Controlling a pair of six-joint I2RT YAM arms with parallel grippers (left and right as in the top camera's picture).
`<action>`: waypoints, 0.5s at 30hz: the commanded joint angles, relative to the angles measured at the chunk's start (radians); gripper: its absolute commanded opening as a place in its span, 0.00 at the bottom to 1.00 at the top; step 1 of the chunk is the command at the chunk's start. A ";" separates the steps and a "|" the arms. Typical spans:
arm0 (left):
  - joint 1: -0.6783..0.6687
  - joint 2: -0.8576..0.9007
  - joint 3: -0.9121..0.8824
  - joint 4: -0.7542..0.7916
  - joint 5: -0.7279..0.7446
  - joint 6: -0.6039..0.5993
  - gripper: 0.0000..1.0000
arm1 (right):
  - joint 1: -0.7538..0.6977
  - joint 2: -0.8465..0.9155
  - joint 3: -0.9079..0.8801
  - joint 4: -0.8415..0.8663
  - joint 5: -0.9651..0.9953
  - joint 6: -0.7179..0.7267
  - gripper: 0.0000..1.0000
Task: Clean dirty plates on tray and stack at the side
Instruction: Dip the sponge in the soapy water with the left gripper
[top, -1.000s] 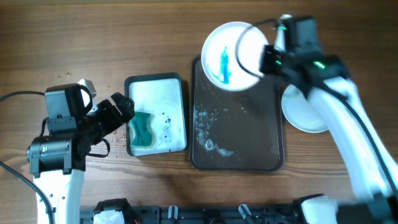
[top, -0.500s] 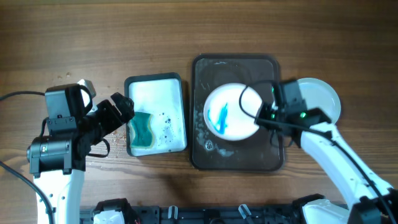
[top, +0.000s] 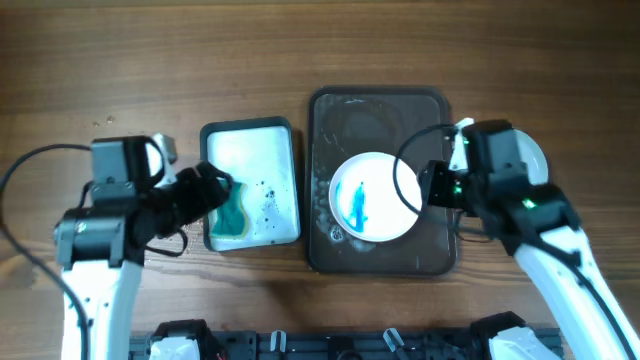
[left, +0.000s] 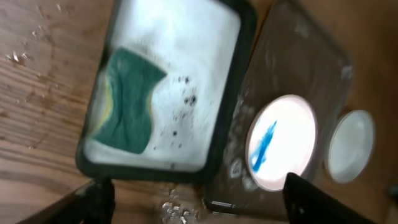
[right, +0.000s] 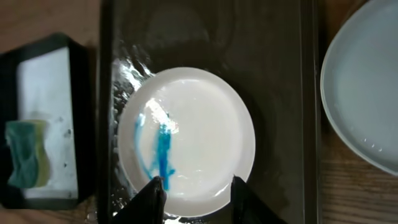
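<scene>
A white plate (top: 372, 197) with a blue streak lies flat on the dark brown tray (top: 380, 110). My right gripper (top: 420, 192) hovers at that plate's right rim, its jaws open. In the right wrist view the gripper (right: 198, 190) has a finger on each side of the smeared plate's (right: 193, 140) near edge and grips nothing. A plain white plate (top: 540, 168) rests on the wood right of the tray, partly under the right arm. My left gripper (top: 215, 190) is open over the basin's left side, near the green sponge (top: 232, 210). Nothing is between its fingers (left: 93, 199).
A dark-rimmed basin (top: 250, 150) with a white bottom, dark specks and the sponge stands left of the tray. Water droplets and suds lie on the tray's left part (top: 330, 190). Droplets also lie on the wood in front of the basin (left: 180, 211). Bare wood tabletop surrounds everything.
The right arm carried the blue-streaked plate from the tray's far edge to its middle, set it down, and its jaws opened. The left gripper moved right over the basin toward the sponge.
</scene>
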 joint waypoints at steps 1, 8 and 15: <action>-0.079 0.103 -0.067 0.006 -0.188 -0.043 0.74 | 0.003 -0.036 0.008 -0.033 -0.021 -0.032 0.36; -0.161 0.481 -0.169 0.148 -0.199 -0.091 0.52 | 0.003 0.003 0.007 -0.063 -0.021 -0.031 0.36; -0.186 0.695 -0.151 0.264 -0.195 -0.092 0.04 | 0.003 0.031 0.007 -0.062 -0.024 -0.019 0.36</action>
